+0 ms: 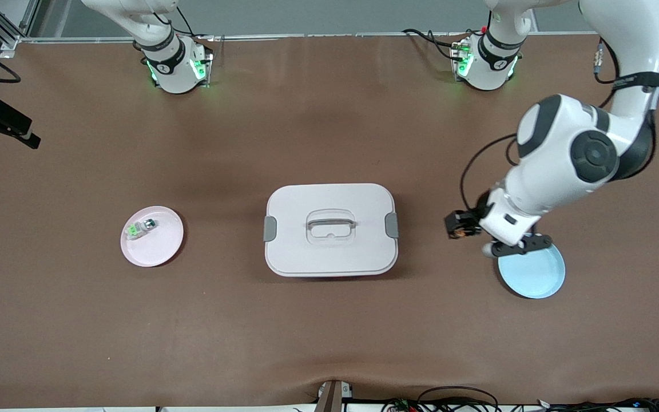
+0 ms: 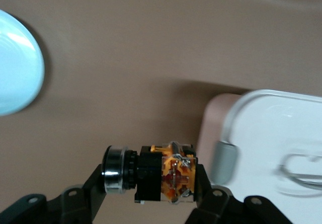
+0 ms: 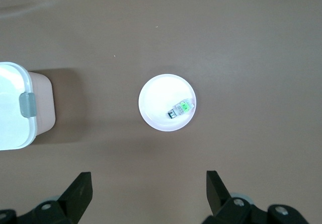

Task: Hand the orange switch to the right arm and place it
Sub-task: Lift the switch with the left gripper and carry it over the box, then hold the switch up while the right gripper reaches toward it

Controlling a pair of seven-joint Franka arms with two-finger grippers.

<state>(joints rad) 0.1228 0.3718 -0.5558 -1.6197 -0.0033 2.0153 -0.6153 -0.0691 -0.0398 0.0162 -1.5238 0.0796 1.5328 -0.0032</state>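
A brown bench (image 1: pixel 329 332) carries a lidded white box (image 1: pixel 330 229) at its middle, a pink plate (image 1: pixel 161 252) with a green-and-clear component (image 1: pixel 140 228) toward the right arm's end, and a blue plate (image 1: pixel 535 280) toward the left arm's end. The left claw (image 2: pixel 153 179) hangs in the air between the blue plate and the box, clenched on the orange switch (image 2: pixel 163 176), apparently lifted for the handover. The right claw (image 3: pixel 148 189), spread wide and holding nothing, waits high over the pink plate.

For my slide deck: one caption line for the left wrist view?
Left gripper holds the orange switch over bare table between the blue plate and lidded box.
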